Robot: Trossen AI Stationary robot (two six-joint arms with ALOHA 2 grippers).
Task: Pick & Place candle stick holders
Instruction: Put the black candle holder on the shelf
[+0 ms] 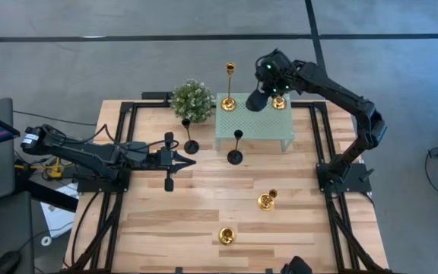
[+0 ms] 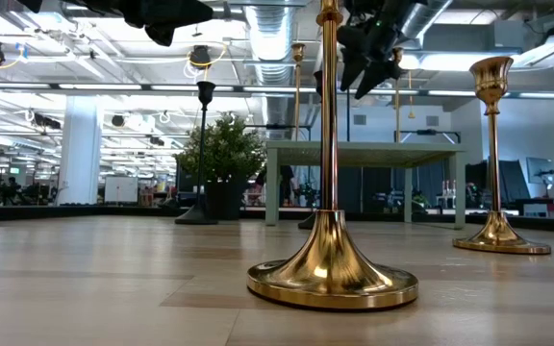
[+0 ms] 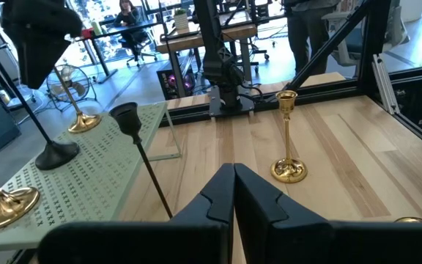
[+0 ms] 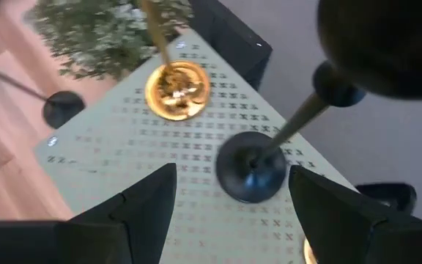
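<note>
My right hand (image 4: 229,194) spread wide above black holder (image 4: 251,172) standing on mint stand (image 1: 254,125), not gripping. Placing step judged done; next: lift clear, fetch gold holder (image 1: 267,199) off tabletop (image 1: 204,221). Left hand (image 1: 187,160) pressed together, idle.

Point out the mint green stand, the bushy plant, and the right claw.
mint green stand (image 1: 261,131), high view, bare top surface.
bushy plant (image 1: 192,99), high view, foliage centre.
right claw (image 4: 233,187), right wrist view, midway between fingertips.
</note>
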